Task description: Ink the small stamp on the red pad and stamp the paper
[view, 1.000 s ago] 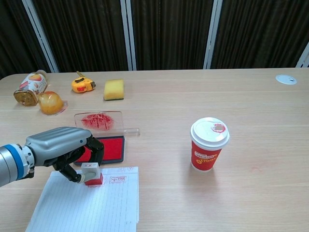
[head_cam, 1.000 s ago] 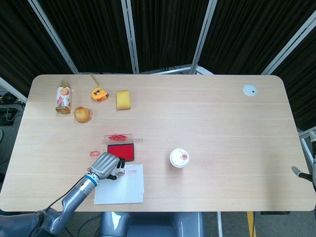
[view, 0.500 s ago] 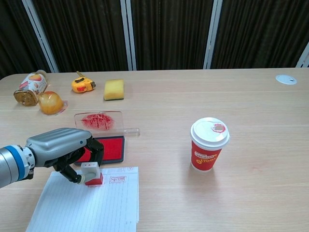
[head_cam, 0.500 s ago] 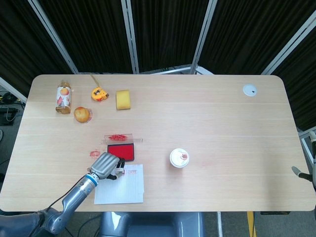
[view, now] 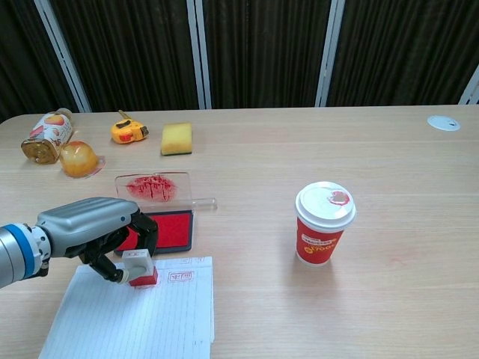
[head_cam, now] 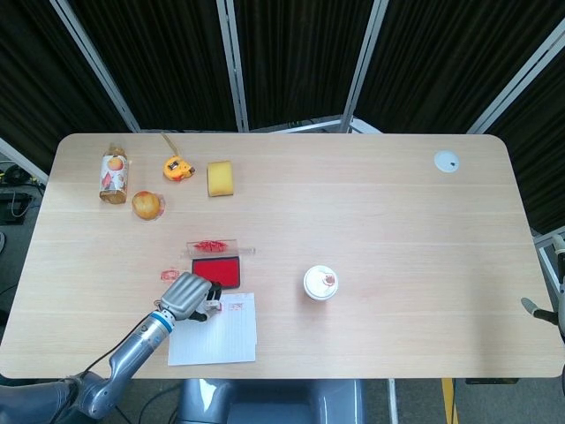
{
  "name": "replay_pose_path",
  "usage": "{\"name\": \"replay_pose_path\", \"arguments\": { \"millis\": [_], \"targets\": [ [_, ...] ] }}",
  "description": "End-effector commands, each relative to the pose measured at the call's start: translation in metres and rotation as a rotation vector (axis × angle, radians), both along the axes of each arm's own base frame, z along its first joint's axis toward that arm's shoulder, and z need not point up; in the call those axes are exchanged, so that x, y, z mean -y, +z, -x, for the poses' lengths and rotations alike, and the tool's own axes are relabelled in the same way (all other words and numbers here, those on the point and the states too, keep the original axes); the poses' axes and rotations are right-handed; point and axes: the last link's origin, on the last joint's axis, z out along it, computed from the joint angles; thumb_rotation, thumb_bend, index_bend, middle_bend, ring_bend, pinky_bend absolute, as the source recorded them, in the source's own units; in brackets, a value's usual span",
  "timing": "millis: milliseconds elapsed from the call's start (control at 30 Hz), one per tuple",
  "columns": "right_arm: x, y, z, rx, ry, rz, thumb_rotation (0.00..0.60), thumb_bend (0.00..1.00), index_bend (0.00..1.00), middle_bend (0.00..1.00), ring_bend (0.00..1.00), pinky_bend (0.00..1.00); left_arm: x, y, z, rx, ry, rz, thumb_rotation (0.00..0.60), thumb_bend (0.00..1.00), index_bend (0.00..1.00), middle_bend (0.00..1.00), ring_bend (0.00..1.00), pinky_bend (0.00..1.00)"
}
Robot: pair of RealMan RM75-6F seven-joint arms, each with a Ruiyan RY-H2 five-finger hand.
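Left hand clenched round the small stamp, fingers curled over its pale upper block with the red base pressed onto the far edge of the paper, just left of a red print already sitting there. Red pad just beyond, touching or nearly touching the sheet's far edge, its clear lid lying further off. Right hand: only a sliver of something at the right edge of the head view, too little to tell whether released or clenched. Judged as a light, rigid little block, easy to tip; best pinched on the sides of the upper part, well above the inked face, and kept square to the sheet. Paper thin and limp, likely to slide or lift with the stamp when raised, since nothing pins it down. Compared with a second ago: hand and stamp shifted slightly to the left in the chest view, and the sheet dragged along a touch, its right edge and the red print now sitting further left. Cup, sponge, tape measure, fruit and bottle unchanged.
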Motion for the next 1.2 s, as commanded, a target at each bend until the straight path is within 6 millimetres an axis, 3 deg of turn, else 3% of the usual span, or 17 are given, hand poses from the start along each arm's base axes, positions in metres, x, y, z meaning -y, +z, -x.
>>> {"name": "replay_pose_path", "arguments": {
  "millis": [33,300,433,600,767,1000,1200],
  "targets": [
    [-0.001,0.000,-0.001,0.003,0.003,0.001,0.600,0.00,0.00,0.00,0.00,0.00,-0.001,0.011,-0.008,0.032,-0.019,-0.026,0.600,0.37,0.57,0.56,0.79,0.74],
    [-0.002,0.000,-0.004,0.005,0.016,-0.002,0.600,0.00,0.00,0.00,0.00,0.00,-0.006,0.054,-0.029,0.130,-0.030,-0.094,0.600,0.36,0.57,0.56,0.79,0.74],
    [-0.004,0.000,-0.006,0.009,0.026,-0.003,0.600,0.00,0.00,0.00,0.00,0.00,-0.013,0.080,-0.028,0.145,-0.009,-0.139,0.600,0.36,0.57,0.56,0.78,0.74],
    [-0.004,0.000,-0.008,0.013,0.032,-0.004,0.600,0.00,0.00,0.00,0.00,0.00,-0.022,0.096,-0.010,0.094,0.035,-0.164,0.600,0.36,0.56,0.55,0.78,0.74],
    [-0.005,0.000,-0.009,0.015,0.037,-0.006,0.600,0.00,0.00,0.00,0.00,0.00,-0.031,0.104,0.024,0.025,0.108,-0.180,0.600,0.36,0.55,0.55,0.78,0.74],
    [-0.006,-0.002,-0.011,0.012,0.037,-0.013,0.600,0.00,0.00,0.00,0.00,0.00,-0.039,0.104,0.062,-0.045,0.171,-0.168,0.600,0.36,0.55,0.55,0.78,0.74],
    [-0.006,-0.004,-0.011,0.008,0.036,-0.016,0.600,0.00,0.00,0.00,0.00,0.00,-0.041,0.096,0.075,-0.067,0.182,-0.162,0.600,0.36,0.54,0.54,0.78,0.74]
  ]
}}
